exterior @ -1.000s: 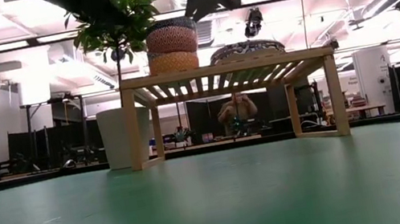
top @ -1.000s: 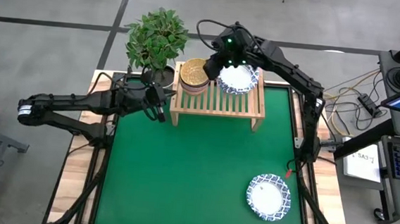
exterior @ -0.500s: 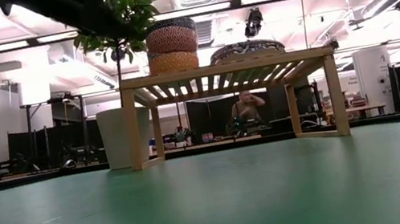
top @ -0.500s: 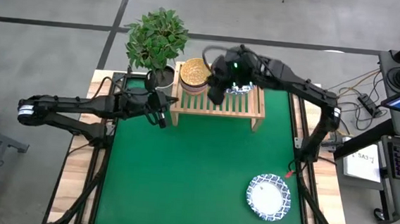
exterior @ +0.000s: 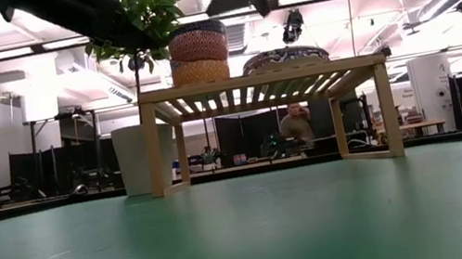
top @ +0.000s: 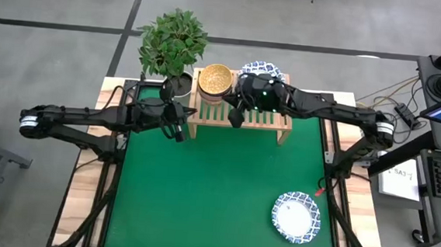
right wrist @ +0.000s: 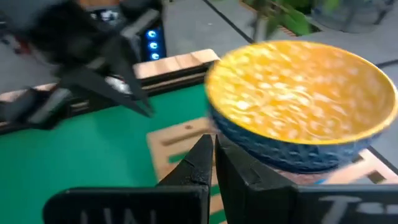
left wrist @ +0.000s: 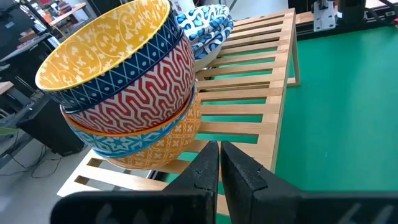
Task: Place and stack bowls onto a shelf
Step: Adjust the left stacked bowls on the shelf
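The right gripper (top: 235, 117), fingers closed and empty, is hovering above the low light-wood slatted shelf (top: 283, 125); one white blue-rimmed bowl (top: 296, 217) is awaiting stacking.

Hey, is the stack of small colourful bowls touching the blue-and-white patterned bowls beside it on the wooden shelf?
Apart. The low view shows background between the small-bowl stack and the blue-and-white bowls on the shelf.
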`<action>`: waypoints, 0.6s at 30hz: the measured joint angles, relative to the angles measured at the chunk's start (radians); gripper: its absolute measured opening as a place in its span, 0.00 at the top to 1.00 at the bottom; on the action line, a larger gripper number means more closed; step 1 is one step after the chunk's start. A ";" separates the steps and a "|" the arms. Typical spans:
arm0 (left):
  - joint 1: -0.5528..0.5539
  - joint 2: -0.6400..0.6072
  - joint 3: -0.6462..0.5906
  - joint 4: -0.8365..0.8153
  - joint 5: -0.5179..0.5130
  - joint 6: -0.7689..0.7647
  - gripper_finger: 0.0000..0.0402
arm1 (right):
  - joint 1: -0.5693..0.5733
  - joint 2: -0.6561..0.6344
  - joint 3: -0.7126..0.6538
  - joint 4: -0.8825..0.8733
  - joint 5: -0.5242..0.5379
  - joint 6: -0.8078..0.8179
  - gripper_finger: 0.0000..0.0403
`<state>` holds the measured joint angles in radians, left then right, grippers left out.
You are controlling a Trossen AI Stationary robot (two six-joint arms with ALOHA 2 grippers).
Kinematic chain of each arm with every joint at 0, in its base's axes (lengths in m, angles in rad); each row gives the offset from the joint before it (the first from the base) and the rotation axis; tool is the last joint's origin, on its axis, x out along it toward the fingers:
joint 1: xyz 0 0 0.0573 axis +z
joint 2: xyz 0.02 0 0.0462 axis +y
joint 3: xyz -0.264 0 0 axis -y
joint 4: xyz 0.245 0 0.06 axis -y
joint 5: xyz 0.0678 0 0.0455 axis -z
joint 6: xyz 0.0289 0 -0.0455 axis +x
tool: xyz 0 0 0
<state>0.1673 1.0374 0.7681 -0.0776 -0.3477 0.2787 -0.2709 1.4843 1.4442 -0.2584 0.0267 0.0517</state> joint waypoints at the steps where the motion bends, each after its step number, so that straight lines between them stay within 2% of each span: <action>1: 0.000 0.000 0.000 0.000 0.000 0.000 1.00 | -0.010 0.004 -0.007 0.008 0.000 0.000 0.98; 18: 0.006 0.004 0.001 0.029 -0.004 0.001 1.00 | -0.063 0.072 -0.023 0.066 0.001 -0.026 0.98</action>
<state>0.1728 1.0412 0.7692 -0.0490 -0.3513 0.2794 -0.3336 1.5564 1.4217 -0.1921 0.0275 0.0254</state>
